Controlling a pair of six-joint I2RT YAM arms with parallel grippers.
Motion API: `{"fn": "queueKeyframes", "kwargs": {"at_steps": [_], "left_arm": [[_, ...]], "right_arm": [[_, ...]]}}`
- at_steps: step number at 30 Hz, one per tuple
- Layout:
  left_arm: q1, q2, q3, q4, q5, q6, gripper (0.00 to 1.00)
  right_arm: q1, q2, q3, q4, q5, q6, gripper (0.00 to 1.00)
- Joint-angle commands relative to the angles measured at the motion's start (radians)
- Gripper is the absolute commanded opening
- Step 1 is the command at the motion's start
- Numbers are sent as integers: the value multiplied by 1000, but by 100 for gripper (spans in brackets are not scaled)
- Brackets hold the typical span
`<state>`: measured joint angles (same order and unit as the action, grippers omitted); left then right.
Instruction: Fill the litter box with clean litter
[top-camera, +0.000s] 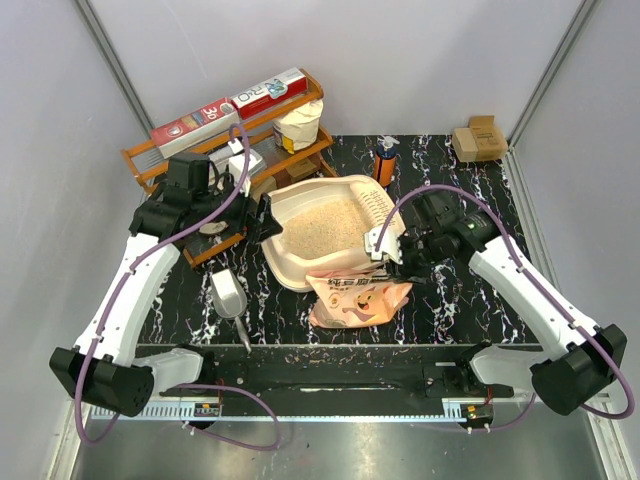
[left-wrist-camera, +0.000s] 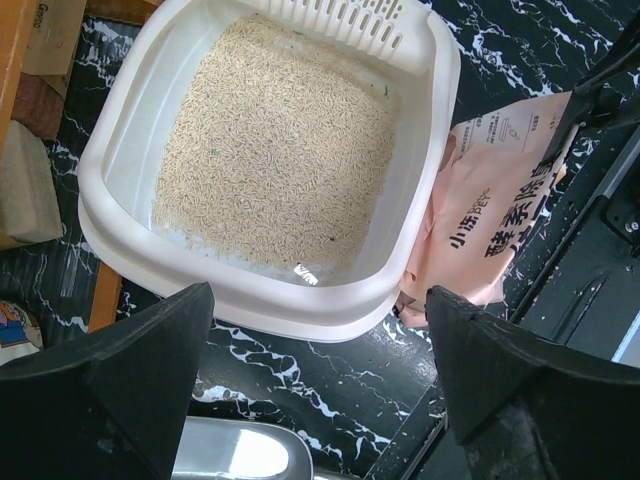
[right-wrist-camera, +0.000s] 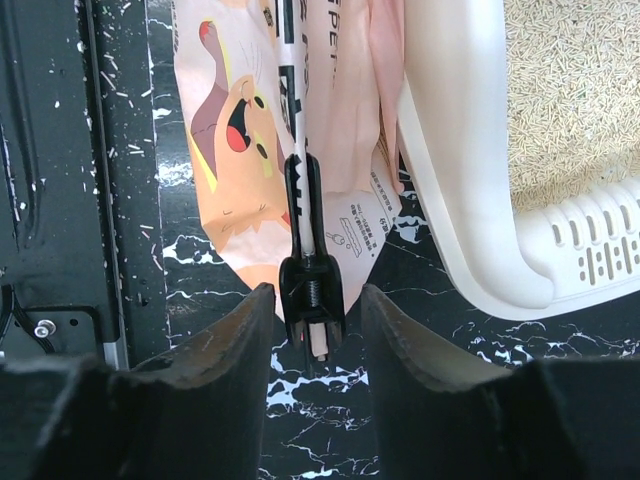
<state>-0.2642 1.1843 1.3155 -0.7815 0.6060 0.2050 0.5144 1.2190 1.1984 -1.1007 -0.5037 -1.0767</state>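
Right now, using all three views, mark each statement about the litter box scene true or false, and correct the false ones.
1. The litter box holds litter. True.
2. The left gripper holds the metal scoop. False: it is open and empty; the scoop lies on the table.
3. The peach-orange bag lies on the table beside the box. True.
4. The slotted section is at the box's near end. False: it is at the far right end.
5. A black clip on the bag sits between the right gripper's fingers. True.
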Motion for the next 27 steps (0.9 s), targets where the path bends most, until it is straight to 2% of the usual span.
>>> {"fn": "queueKeyframes", "kwargs": {"at_steps": [1,4,8,15,20,23,27], "left_arm": [[13,-26,-2,68,46,-22,91],[14,-23,-2,71,49,-24,91],[17,-25,-5,73,51,-24,91],[17,-18,-2,99,92,-56,90],[17,-17,1,151,130,-121,90],[16,-18,4,189,146,-170,90],[16,-23,-4,231,166,-236,90]], "right_arm": [[18,-6,-3,41,25,-6,43],[22,-1,-7,44,30,-8,37],[22,-7,13,42,30,0,20],[22,-70,89,-2,100,29,4],[21,-141,118,-33,132,99,0],[9,-174,107,-24,177,213,0],[-146,-196,58,16,169,410,0]]}}
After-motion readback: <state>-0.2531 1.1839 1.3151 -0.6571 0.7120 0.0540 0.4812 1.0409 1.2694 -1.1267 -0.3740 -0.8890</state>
